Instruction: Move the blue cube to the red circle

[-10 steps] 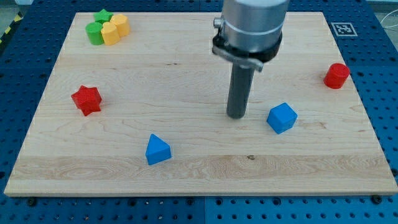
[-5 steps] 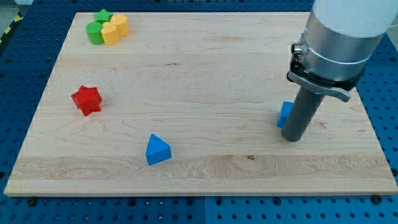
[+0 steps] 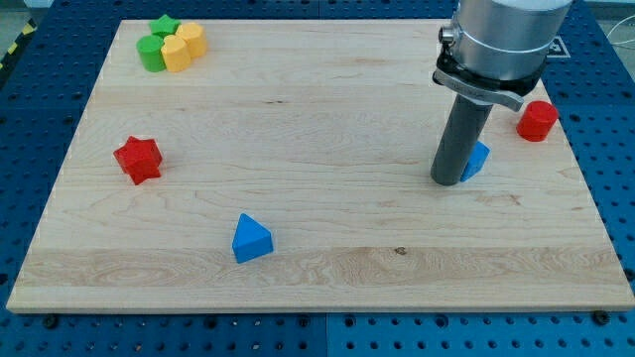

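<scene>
The blue cube (image 3: 478,159) lies on the wooden board (image 3: 298,119) at the view's right, mostly hidden behind my rod. My tip (image 3: 447,181) rests on the board, touching the cube's left side. The red circle block (image 3: 537,120) stands near the board's right edge, up and to the right of the cube, a short gap away.
A blue triangular block (image 3: 250,238) lies at the bottom centre-left. A red star block (image 3: 138,159) lies at the left. Green blocks (image 3: 154,45) and yellow blocks (image 3: 183,46) cluster at the top left corner.
My rod swung right past the cube, then came back left and up. The blue cube moved up and right, closer to the red circle.
</scene>
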Controlling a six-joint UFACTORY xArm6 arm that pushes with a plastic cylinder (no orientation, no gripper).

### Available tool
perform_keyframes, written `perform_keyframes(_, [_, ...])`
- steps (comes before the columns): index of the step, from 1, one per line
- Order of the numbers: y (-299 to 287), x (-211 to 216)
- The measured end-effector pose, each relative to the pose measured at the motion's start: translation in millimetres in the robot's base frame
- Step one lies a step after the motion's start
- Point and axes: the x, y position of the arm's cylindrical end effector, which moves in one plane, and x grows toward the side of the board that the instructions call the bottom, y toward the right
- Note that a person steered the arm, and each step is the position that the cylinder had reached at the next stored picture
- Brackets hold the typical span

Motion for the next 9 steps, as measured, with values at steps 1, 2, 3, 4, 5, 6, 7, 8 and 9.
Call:
perform_keyframes(1, [6,-1])
perform_keyframes(2, [26,-1])
perform_keyframes(3, [43,-10])
perform_keyframes(4, [47,-21])
perform_keyframes(5, [47,-33])
perform_keyframes(6, [47,-45])
perform_keyframes(7, [47,-51])
perform_keyframes(8, [51,-51])
perform_keyframes(9, [63,-51])
